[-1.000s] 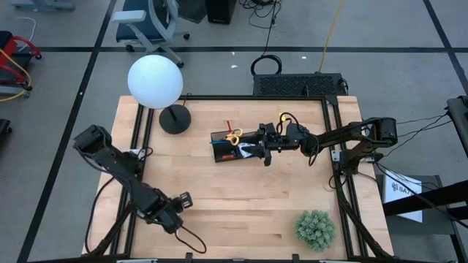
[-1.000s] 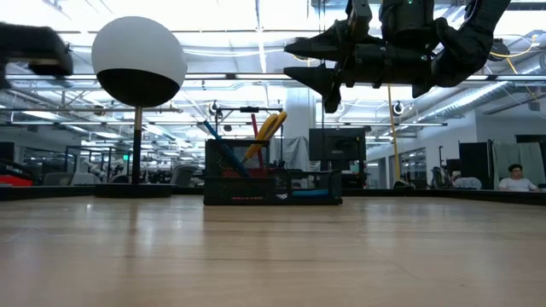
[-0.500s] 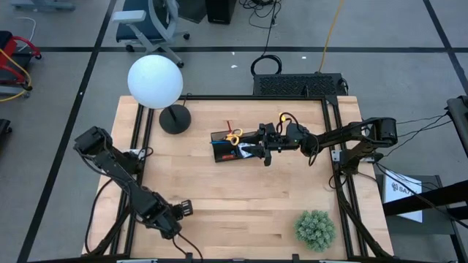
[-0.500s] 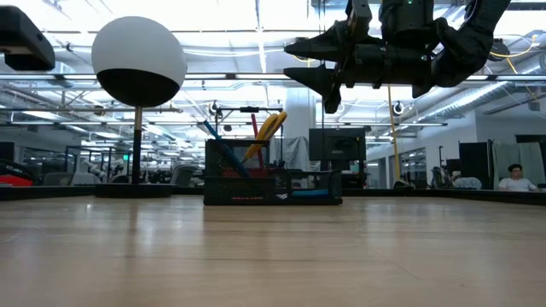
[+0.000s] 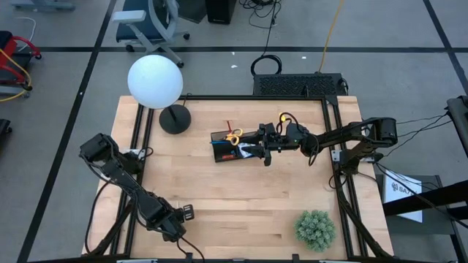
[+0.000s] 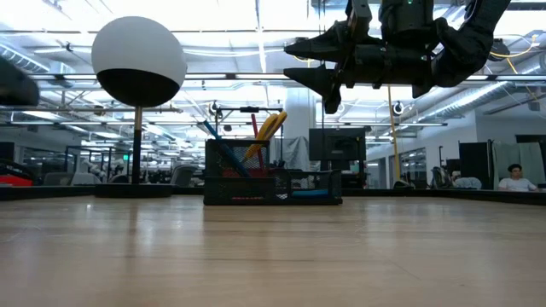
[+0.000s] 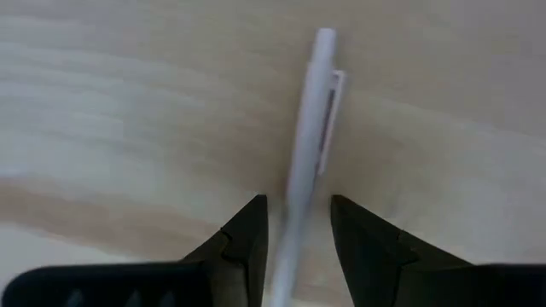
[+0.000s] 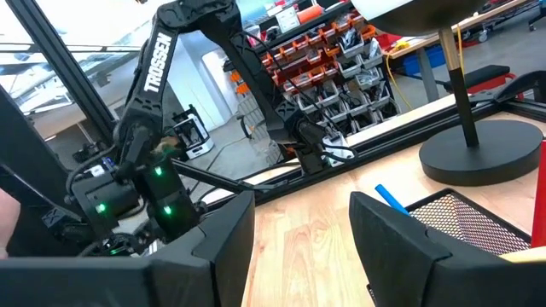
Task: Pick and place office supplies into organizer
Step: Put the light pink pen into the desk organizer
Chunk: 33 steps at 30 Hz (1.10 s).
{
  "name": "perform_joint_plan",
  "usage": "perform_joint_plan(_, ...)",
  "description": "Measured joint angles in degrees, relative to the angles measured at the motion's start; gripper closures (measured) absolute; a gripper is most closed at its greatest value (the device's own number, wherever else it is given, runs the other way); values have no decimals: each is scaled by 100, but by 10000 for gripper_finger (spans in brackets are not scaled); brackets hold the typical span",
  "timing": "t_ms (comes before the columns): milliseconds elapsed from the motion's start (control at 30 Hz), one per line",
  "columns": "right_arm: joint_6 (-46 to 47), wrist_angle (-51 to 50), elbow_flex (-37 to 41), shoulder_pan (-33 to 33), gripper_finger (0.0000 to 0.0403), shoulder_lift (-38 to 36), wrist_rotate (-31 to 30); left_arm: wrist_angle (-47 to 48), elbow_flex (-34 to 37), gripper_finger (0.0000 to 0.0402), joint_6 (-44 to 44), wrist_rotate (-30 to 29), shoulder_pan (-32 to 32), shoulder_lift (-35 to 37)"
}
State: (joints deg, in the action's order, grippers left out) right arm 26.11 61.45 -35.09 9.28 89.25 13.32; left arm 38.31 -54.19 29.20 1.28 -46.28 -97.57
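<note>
We see bright ceiling lights (image 6: 256, 21) glaring in the low view; the white pen (image 7: 305, 162) looks soft, perhaps out of focus.

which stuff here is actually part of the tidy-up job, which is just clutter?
Job:
- organizer
- yellow scissors, standing in it
- white pen, between the left tool fingers
- right tool, over the organizer

Clutter:
- globe lamp
- green spiky ball

Counted: one black mesh desk organizer (image 5: 235, 146), one yellow-handled pair of scissors (image 5: 234, 136), one white plastic pen (image 7: 304, 153), one green spiky ball (image 5: 315, 229), one white globe lamp (image 5: 155, 82).
</note>
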Motion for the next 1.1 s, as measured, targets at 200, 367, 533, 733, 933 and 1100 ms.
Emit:
perform_joint_plan(200, 0, 0, 0, 0, 216, 0, 0, -112, -21, 277, 130, 123, -59, -222)
perform_joint_plan(367, 0, 0, 0, 0, 216, 0, 2, -145, -13, 277, 326, 107, -61, -233)
perform_joint_plan(533, 0, 0, 0, 0, 216, 0, 2, -166, -8, 279, 523, 120, -64, -240)
perform_joint_plan(733, 0, 0, 0, 0, 216, 0, 2, -203, -2, 324, 781, 120, -68, -244)
perform_joint_plan(933, 0, 0, 0, 0, 216, 0, 2, -244, -2, 379, 858, 116, -61, -248)
perform_joint_plan(1100, 0, 0, 0, 0, 216, 0, 2, -244, -2, 396, 824, 122, -61, -248)
